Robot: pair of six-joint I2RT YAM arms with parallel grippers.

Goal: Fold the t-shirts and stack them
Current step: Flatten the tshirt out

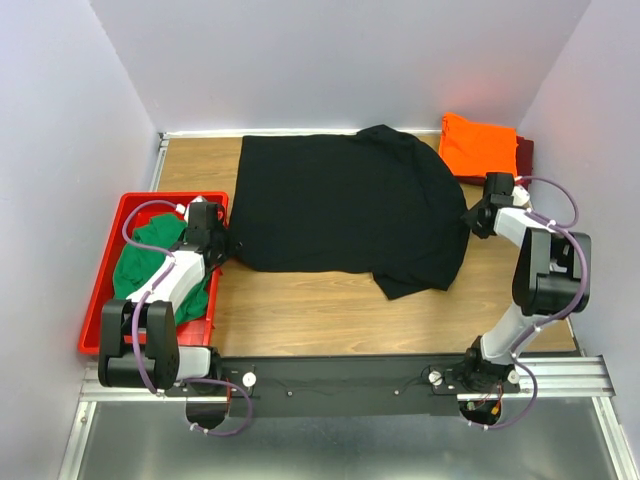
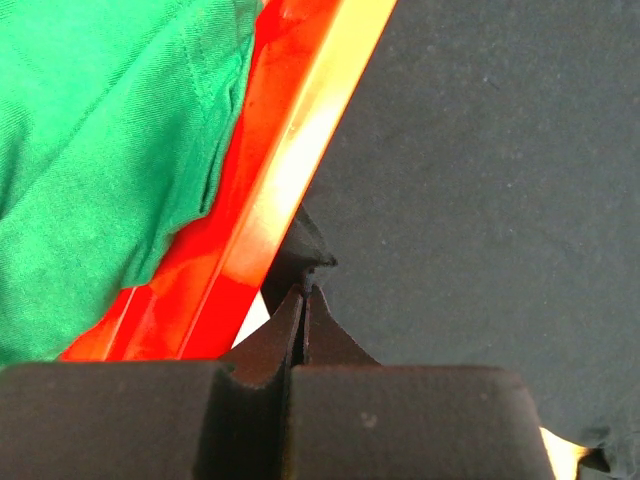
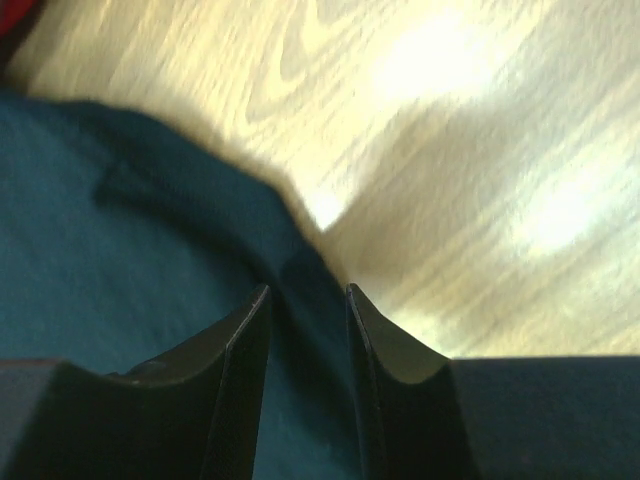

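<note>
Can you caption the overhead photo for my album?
The left hand pinches the black t-shirt beside the red tray; the right hand straddles its opposite edge, not yet closed.

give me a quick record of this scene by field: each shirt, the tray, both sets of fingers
black t-shirt: spread across the middle of the table
left fingers: shut on the black t-shirt's left edge, beside the red tray
right fingers: apart, straddling the black t-shirt's right edge
green t-shirt: crumpled in the red tray
orange t-shirt: folded, lying on the maroon t-shirt, far right corner
stage: black t-shirt not yet stacked
</note>
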